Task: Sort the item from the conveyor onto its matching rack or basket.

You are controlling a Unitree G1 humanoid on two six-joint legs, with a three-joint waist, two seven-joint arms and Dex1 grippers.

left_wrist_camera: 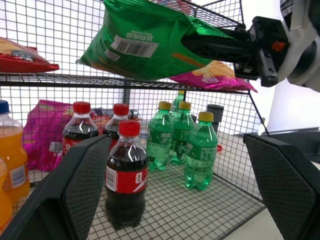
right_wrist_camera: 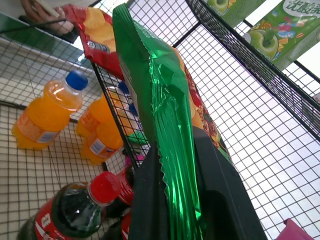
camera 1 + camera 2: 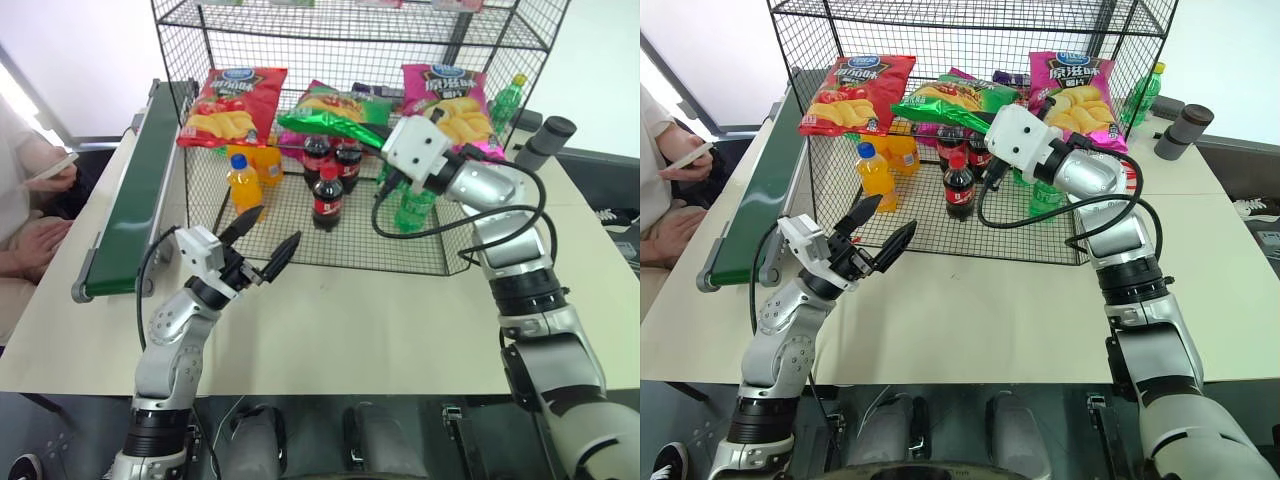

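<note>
Right tool [image 2: 187, 200] clenched on green crisp bag [image 3: 330, 120] | bag held at black wire rack [image 3: 200, 20] middle tier, between red and pink bags | left tool [image 3: 262, 245] released, over table [image 3: 400, 320]

We see silver-grey jointed arms with black bands. White wrist housings carry looping black cables. Each gripper [image 3: 262, 246] has two black, mesh-textured fingers [image 1: 82, 185].

Robot test lab, mock shop rack [image 3: 300, 215], conveyor [image 3: 135, 190] on table [image 3: 380, 320]
</note>
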